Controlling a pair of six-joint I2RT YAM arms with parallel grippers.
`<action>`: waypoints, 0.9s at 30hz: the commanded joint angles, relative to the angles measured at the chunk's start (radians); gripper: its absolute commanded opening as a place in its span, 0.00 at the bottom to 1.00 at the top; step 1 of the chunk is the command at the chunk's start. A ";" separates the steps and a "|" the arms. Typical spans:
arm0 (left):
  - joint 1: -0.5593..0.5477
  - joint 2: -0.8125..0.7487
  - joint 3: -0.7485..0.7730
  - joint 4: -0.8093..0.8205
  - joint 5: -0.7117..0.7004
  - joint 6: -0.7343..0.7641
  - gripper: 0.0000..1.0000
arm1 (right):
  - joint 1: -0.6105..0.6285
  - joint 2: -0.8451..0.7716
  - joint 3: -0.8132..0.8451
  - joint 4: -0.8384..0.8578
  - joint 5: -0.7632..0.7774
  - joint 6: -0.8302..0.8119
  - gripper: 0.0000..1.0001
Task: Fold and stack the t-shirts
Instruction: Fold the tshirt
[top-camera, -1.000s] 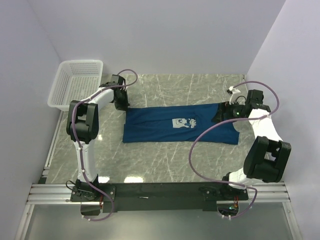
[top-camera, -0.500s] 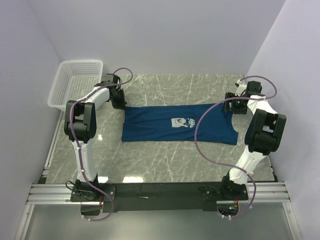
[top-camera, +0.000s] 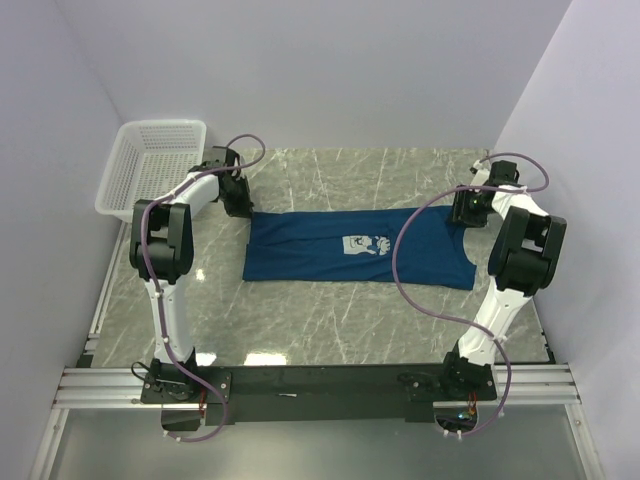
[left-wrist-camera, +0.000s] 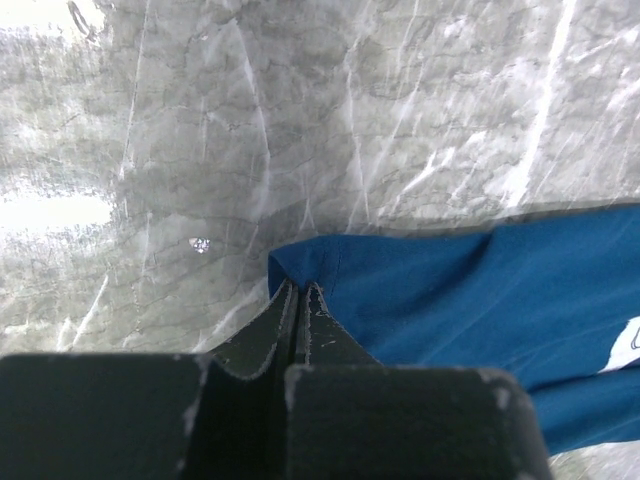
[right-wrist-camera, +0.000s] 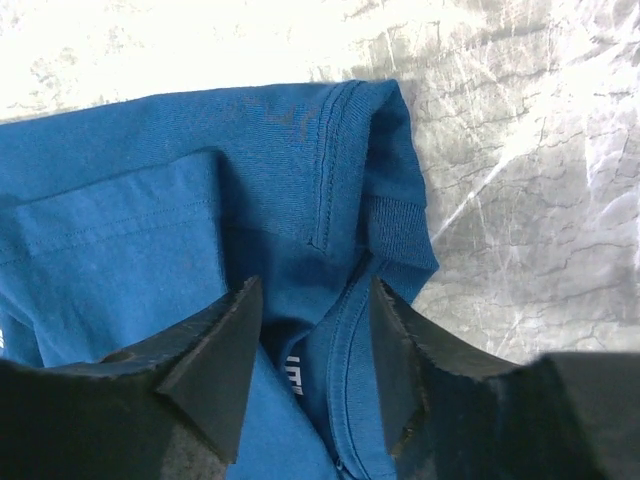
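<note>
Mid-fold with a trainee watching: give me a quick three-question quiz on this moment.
1. True or false: the left gripper is shut on a corner of the t-shirt.
2. The right gripper has its jaws: A pressed together; B apart, astride the cloth; C out of view.
3. Fill in: the white basket sits by the table's far ___ corner.
Key: 1 true; 2 B; 3 left.
</note>
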 joint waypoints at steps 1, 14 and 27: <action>0.006 0.005 0.036 0.017 0.020 0.020 0.01 | -0.008 0.017 0.057 -0.001 0.001 0.015 0.53; 0.026 0.000 0.025 0.029 0.060 0.000 0.01 | -0.045 0.066 0.104 -0.042 -0.039 0.015 0.20; 0.056 0.005 0.018 0.052 0.143 -0.032 0.01 | -0.068 0.075 0.129 -0.065 -0.105 0.006 0.14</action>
